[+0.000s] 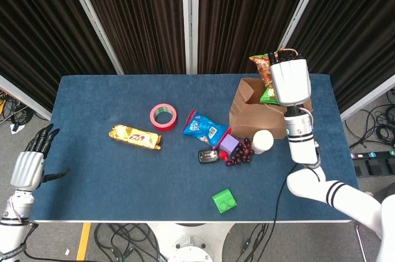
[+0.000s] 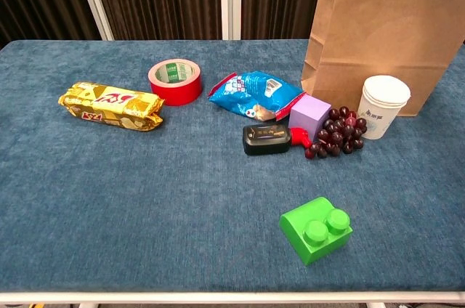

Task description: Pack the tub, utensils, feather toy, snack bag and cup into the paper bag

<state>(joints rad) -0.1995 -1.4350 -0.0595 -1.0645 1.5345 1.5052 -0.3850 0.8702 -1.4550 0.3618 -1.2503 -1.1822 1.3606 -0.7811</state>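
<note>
Right hand (image 1: 290, 83) gripping the snack bag (image 1: 264, 70) from above, right over the mouth of the paper bag (image 1: 247, 114), lined up for a drop inside. Cup (image 1: 262, 141) waiting upright against the bag's front. Left hand (image 1: 28, 169) far off, fingers apart, holding nothing.

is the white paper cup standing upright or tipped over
Upright. The cup stands on its base on the table with its rim up, in front of the paper bag, beside the grapes.
</note>
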